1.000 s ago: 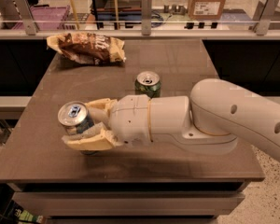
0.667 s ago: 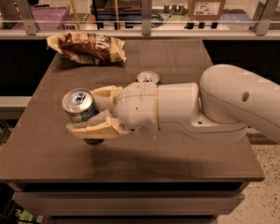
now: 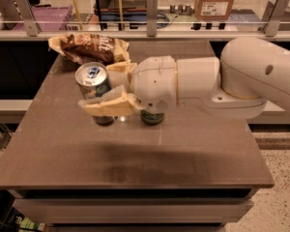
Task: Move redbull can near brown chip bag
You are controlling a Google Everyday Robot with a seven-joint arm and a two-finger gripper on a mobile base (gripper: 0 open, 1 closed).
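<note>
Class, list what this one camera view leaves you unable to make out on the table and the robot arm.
- Green can: only its base shows; the arm covers the rest.
- Redbull can: the gripper, shut on it over the table's left half, hides its midsection.
- Brown chip bag: lower edge hidden behind can and gripper.
- Arm: cut off by the right edge.

nothing I can actually read here: can't make out the white lettering on the brown chip bag (image 3: 89, 47) upper left, the redbull can (image 3: 93, 81) clamped in the gripper (image 3: 100, 92) left of centre, or the box label (image 3: 213, 7) upper right
</note>
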